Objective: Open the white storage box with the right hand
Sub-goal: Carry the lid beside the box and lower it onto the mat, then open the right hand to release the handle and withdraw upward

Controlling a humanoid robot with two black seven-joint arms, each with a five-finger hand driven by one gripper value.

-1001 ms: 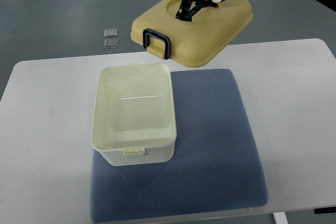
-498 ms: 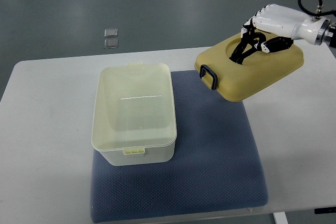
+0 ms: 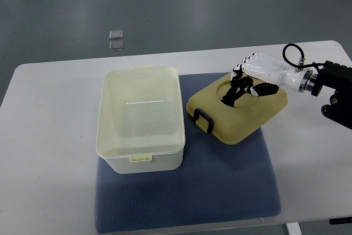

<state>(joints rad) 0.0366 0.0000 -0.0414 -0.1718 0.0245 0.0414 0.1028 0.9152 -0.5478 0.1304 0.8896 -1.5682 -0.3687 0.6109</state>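
The white storage box (image 3: 140,119) stands open and empty on the left half of the blue-grey mat (image 3: 220,191). Its yellowish lid (image 3: 242,116), with a dark navy handle (image 3: 202,119) on its near-left side, lies low over the mat just right of the box. My right hand (image 3: 237,87) comes in from the right edge, its fingers curled into the round recess on the lid's top, holding it. I cannot tell whether the lid rests fully on the mat. The left arm is out of sight.
The mat lies on a white table (image 3: 49,136) whose bare surface surrounds it. Two small clear squares (image 3: 116,39) lie on the grey floor beyond the table's far edge.
My right hand has carried the lid down from high beyond the table's far edge, swinging it right, then left and lower, to just right of the box over the mat.
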